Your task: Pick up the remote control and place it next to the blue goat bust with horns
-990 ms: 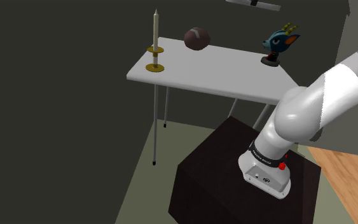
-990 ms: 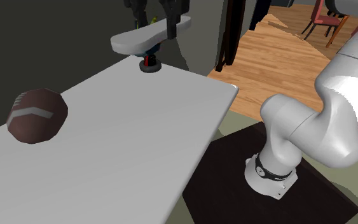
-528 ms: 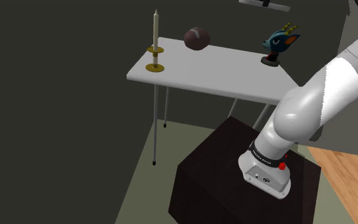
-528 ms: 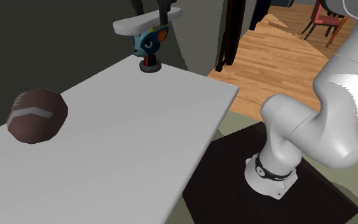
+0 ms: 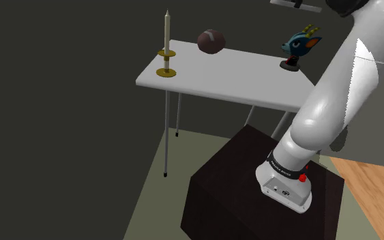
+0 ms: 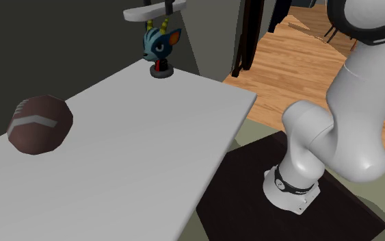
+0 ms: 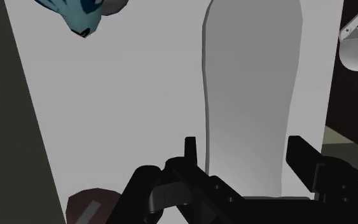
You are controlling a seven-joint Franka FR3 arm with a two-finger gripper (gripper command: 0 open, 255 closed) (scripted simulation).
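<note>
The white arm (image 5: 333,102) stands on its base (image 5: 286,185) at the shoulder view's lower right. Its lower link leans toward the upper right, where a dark joint (image 5: 350,5) meets the top edge. In the second exterior view it sits at the right, bends at a rounded elbow (image 6: 307,127) and runs out at the upper right corner. The black hand (image 7: 244,153) points downward, its two fingers (image 7: 300,158) clasping the grey remote control (image 7: 250,83) between them.
</note>
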